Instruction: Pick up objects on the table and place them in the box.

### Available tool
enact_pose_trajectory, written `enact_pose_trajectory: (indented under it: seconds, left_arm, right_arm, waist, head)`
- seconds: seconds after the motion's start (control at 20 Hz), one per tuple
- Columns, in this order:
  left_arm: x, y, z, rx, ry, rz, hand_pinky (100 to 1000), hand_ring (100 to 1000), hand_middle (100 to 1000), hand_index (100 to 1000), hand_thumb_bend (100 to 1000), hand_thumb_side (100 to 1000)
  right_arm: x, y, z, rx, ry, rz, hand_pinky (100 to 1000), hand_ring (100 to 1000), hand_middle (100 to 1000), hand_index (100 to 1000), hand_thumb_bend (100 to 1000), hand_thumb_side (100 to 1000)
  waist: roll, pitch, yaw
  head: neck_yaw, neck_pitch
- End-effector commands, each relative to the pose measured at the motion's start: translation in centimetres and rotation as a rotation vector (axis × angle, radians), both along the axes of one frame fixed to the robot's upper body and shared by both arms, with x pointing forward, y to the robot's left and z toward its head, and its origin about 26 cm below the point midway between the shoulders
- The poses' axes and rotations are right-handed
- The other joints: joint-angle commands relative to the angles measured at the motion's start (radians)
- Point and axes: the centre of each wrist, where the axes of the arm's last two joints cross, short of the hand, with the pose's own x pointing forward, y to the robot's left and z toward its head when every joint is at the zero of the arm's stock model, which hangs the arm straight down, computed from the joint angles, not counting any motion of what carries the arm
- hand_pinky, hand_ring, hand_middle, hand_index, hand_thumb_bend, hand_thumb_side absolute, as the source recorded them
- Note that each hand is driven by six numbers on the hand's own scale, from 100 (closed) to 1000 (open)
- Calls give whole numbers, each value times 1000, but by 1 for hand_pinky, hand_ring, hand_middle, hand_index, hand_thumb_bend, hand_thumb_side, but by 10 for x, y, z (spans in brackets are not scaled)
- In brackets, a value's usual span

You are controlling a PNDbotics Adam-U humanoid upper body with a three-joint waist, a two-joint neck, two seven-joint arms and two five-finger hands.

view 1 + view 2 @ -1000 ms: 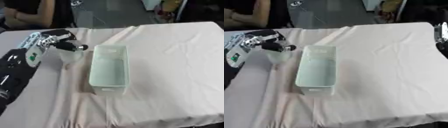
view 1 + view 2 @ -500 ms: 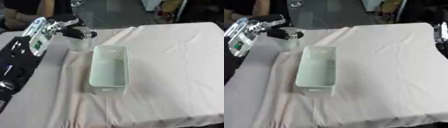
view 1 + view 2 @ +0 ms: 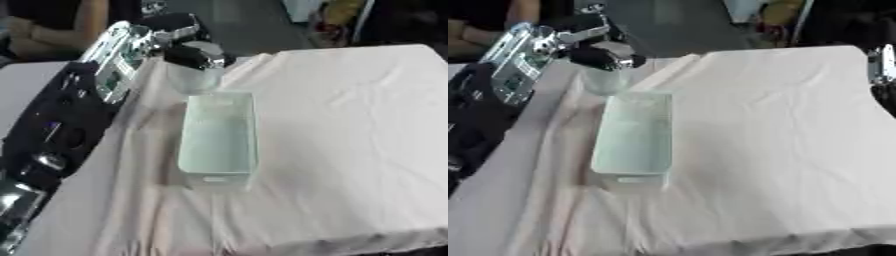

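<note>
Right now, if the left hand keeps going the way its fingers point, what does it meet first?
The left hand, curled on a clear cup, points toward view right. Past it lies only bare tablecloth; the box sits below, though depth is unclear.

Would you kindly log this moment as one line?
left robot hand: shut on clear cup | cup: above box far end | right robot hand: right edge, idle

1. A table point(image 3: 350, 125) covered by a pale pinkish cloth point(image 3: 332, 165), creased in places, fills most of the scene.
2. A long, pale green box point(image 3: 217, 137) lies on the cloth, left of centre, its short end facing the near edge.
</note>
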Motion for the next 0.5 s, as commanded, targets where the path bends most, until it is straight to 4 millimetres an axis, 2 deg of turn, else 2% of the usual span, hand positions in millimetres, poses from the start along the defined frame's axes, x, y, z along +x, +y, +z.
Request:
enact_pose_trajectory:
  seconds: [0.05, 0.35, 0.5]
  left_arm:
    - [-5, -19, 16, 10, -64, -58, 100, 100, 232, 190, 100, 113]
    - [-12, -37, 7, 50, -79, -113, 100, 100, 230, 196, 100, 108]
    - [-14, -40, 1, 72, -82, -123, 100, 100, 229, 200, 100, 119]
  right_arm:
    - [-1, 1, 10, -15, -31, 8, 703, 883, 984, 1000, 100, 608]
    - [-1, 2, 10, -14, -32, 13, 703, 883, 984, 1000, 100, 607]
    - [-1, 2, 11, -12, -34, 14, 703, 882, 983, 1000, 100, 607]
  waist:
    - [-3, -12, -2]
    - [-4, -12, -3]
    - [-3, -12, -3]
  head:
    - [1, -1]
    - [1, -1]
    - [1, -1]
